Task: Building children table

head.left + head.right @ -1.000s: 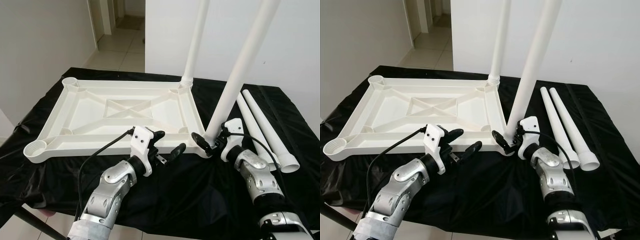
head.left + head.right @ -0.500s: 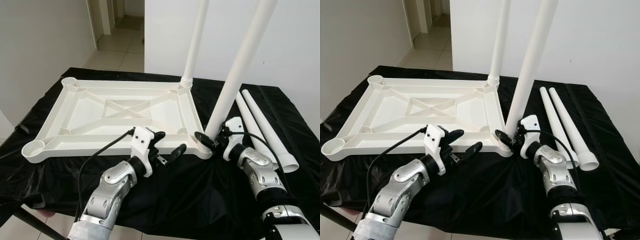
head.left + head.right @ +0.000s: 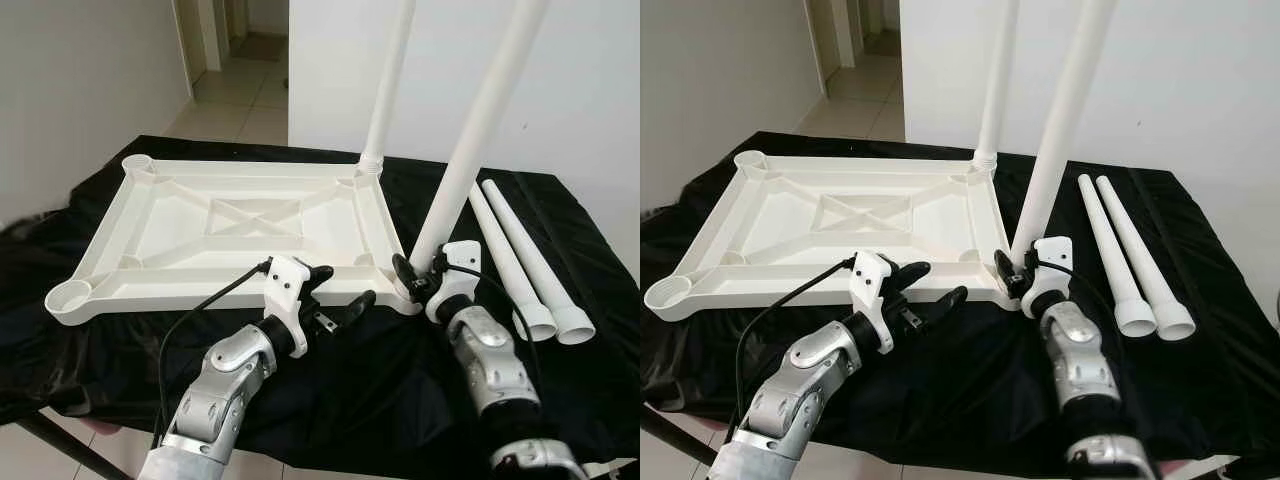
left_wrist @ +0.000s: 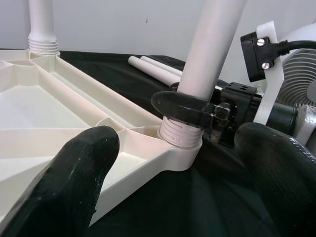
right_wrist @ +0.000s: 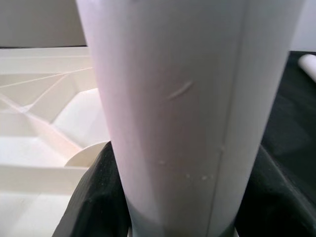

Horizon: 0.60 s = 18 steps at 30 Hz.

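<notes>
The white plastic tabletop (image 3: 200, 280) lies upside down on a black cloth. One white leg (image 3: 390, 80) stands in its far right corner. A second leg (image 3: 470, 150) stands in the near right corner socket (image 4: 180, 133). My right gripper (image 3: 415, 280) is shut around this near leg just above its threaded base, one black finger (image 4: 182, 106) wrapping it. The leg (image 5: 182, 98) sits close between the fingers in the right wrist view. My left gripper (image 3: 338, 288) hovers open at the tabletop's near edge, left of that corner, holding nothing.
Two loose white legs (image 3: 505, 250) (image 3: 540, 260) lie side by side on the cloth at the right. Empty sockets sit at the near left (image 3: 70, 297) and far left (image 3: 138, 162) corners. A doorway and a tiled floor lie beyond the table.
My right forearm has swung left and now comes at the near leg from below, still gripping it. The leg leans slightly less. The left gripper has barely moved.
</notes>
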Motion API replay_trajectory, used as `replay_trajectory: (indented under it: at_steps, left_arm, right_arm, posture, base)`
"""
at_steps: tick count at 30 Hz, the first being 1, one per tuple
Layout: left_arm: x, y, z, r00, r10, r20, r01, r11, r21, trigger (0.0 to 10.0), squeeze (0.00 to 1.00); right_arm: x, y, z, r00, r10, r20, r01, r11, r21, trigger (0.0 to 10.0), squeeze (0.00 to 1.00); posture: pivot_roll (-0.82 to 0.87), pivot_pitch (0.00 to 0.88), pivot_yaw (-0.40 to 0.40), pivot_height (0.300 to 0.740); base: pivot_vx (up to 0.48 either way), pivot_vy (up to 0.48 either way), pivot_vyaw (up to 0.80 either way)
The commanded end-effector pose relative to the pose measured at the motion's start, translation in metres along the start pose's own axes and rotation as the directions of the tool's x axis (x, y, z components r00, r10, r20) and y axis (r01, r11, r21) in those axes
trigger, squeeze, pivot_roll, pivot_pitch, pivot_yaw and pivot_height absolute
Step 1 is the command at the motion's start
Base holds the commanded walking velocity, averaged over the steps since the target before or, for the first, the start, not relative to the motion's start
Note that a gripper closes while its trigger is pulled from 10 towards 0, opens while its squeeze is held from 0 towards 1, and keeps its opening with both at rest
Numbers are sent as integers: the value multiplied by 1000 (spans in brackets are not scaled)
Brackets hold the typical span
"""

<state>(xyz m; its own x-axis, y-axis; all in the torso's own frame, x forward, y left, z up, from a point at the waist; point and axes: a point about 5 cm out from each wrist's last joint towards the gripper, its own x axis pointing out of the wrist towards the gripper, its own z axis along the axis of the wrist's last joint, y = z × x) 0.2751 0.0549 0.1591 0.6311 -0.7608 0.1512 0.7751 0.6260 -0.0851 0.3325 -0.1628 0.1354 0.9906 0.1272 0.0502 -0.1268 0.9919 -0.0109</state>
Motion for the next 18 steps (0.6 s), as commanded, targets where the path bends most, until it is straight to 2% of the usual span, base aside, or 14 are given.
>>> replay_trajectory:
  at_steps: [1, 2, 6, 8, 14, 15, 16, 17, 18]
  left_arm:
    - [0, 2, 1, 998, 67, -8, -67, 998, 7, 10000, 0]
    - [0, 2, 1, 998, 67, -8, -67, 998, 7, 10000, 0]
    - [0, 0, 0, 998, 67, -7, -67, 998, 1, 10000, 0]
    - [0, -1, 0, 998, 67, -6, -67, 998, -2, 10000, 0]
    - [0, -2, -1, 998, 70, -5, -70, 997, -8, 10000, 0]
    - [0, -3, -1, 998, 70, -4, -70, 998, -10, 10000, 0]
    - [0, -3, -1, 998, 70, -4, -70, 998, -10, 10000, 0]
    - [0, -3, -1, 998, 70, -3, -70, 998, -11, 10000, 0]
    - [1, -3, -1, 998, 70, -1, -70, 997, -14, 10000, 0]
  right_arm:
    - [-9, 0, -25, 990, -70, -127, 72, 997, 15, 0, 0]
    - [-9, 0, -25, 990, -70, -127, 72, 997, 15, 0, 0]
    - [-18, 16, -17, 953, -286, -102, 291, 956, 42, 0, 0]
    - [-22, 20, -14, 941, -321, -103, 327, 943, 53, 0, 0]
    - [-25, 26, -10, 950, -293, -107, 300, 952, 61, 0, 0]
    - [-24, 25, -10, 952, -284, -111, 291, 955, 58, 1765, 0]
    - [-24, 25, -10, 952, -284, -111, 291, 955, 58, 1765, 0]
    - [-25, 24, -11, 952, -283, -116, 291, 955, 54, 10000, 0]
    - [-24, 23, -10, 954, -278, -114, 285, 957, 53, 10000, 0]
  posture:
    - [16, 61, -14, 740]
    - [16, 61, -14, 740]
    - [17, 59, -20, 740]
    - [16, 58, -25, 740]
    - [16, 55, -28, 740]
    - [15, 53, -31, 740]
    - [15, 53, -31, 740]
    - [15, 52, -32, 740]
    - [14, 51, -32, 740]
  base:
    - [0, 0, 0]
    - [0, 0, 0]
    - [0, 0, 0]
    - [0, 0, 0]
    - [0, 0, 0]
    - [0, 0, 0]
    - [0, 0, 0]
    - [0, 0, 0]
    - [0, 0, 0]
